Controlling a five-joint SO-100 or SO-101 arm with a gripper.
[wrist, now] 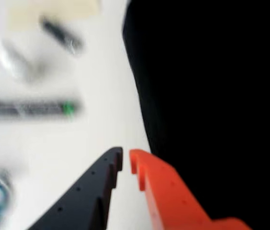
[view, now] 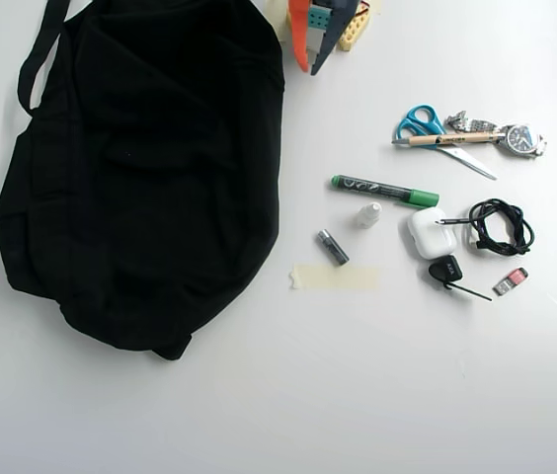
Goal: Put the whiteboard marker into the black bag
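Note:
The whiteboard marker [view: 384, 190] lies flat on the white table, dark barrel with a green cap and green end, right of the black bag [view: 140, 168]. In the wrist view it is a blurred dark bar [wrist: 29, 109] at the left, and the bag [wrist: 211, 96] fills the right side. My gripper [view: 310, 69], with one orange and one black finger, hangs at the top edge of the overhead view beside the bag's upper right rim, well away from the marker. In the wrist view the gripper [wrist: 125, 160] has its tips almost touching and holds nothing.
Right of the marker lie blue scissors [view: 427, 128], a thin wooden-handled tool [view: 451, 139], a watch [view: 520, 138], a white case [view: 427, 234] and a black cable coil [view: 501, 225]. Below it lie a small white bottle [view: 367, 214], a grey cylinder [view: 333, 247] and a tape strip [view: 333, 277].

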